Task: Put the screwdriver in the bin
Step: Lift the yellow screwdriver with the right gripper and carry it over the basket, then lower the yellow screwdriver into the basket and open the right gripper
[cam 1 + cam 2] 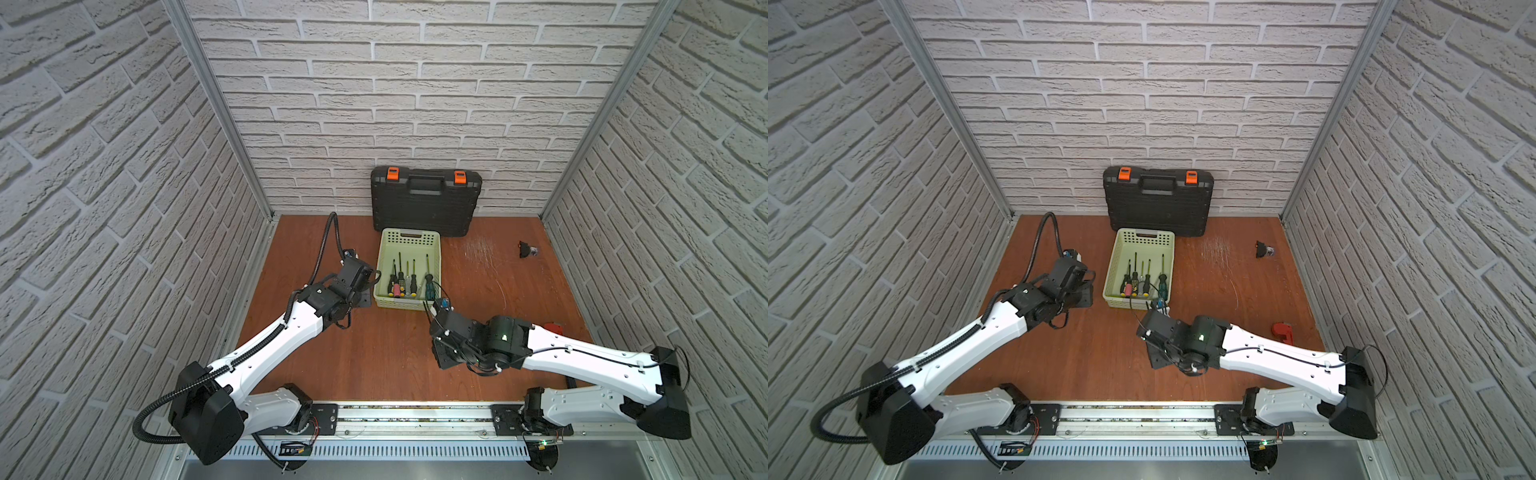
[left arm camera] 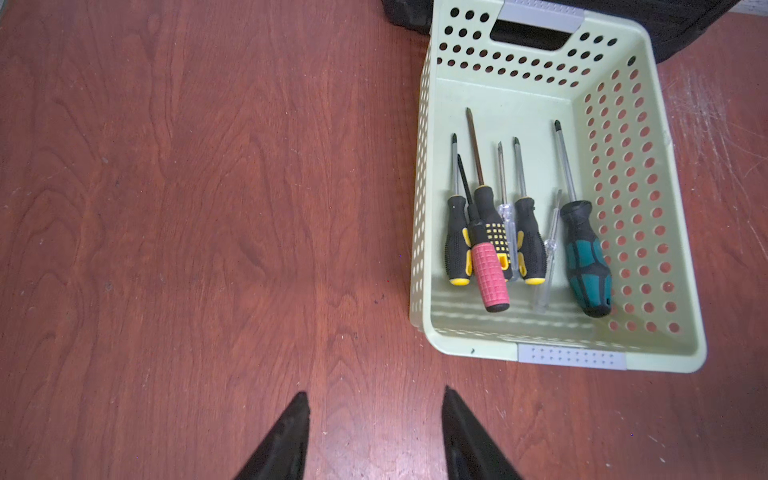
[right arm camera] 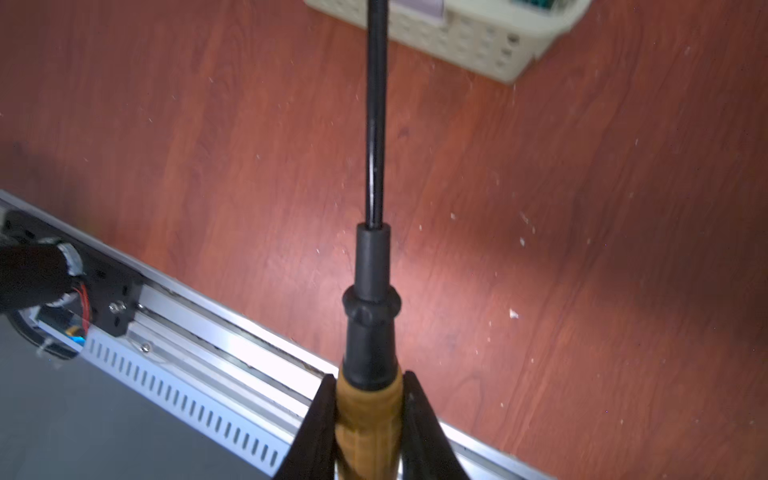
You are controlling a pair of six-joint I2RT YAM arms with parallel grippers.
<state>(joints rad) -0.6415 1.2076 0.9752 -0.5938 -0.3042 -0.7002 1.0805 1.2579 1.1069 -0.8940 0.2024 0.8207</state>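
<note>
The screwdriver (image 3: 372,316) (orange handle, black collar, black shaft) was clamped by its handle between the two fingers of the right gripper (image 3: 369,399), jaws nearly closed on it. In the right wrist view the shaft pointed toward the bin (image 3: 478,37), with the tip cut off at the frame edge; the tool was above the wooden table (image 3: 582,249), not yet in the bin.

The bin (image 1: 409,239), pale green w/ perforated walls and a handle slot, stood mid-table, directly in front of 1 black toolcase (image 1: 426,201) carrying 2 orange latches. Contents, per left wrist view: 7 screwdrivers lying roughly parallel, handles toward the near wall. Count by type: 3 black/yellow, 1 red-handled (image 2: 490,276), 2 clear-handled, 1 teal/black (image 2: 588,262).

The left gripper (image 2: 376,399) was partly open, approx. mid-width, holding nothing; its 2 fingertips were over bare table beside the bin's left wall.

Other items on the table, right side: 1 small black object (image 1: 527,249) near the far corner, 1 red object (image 1: 1282,331) next to the right arm. Identity of both: cannot tell.
</note>
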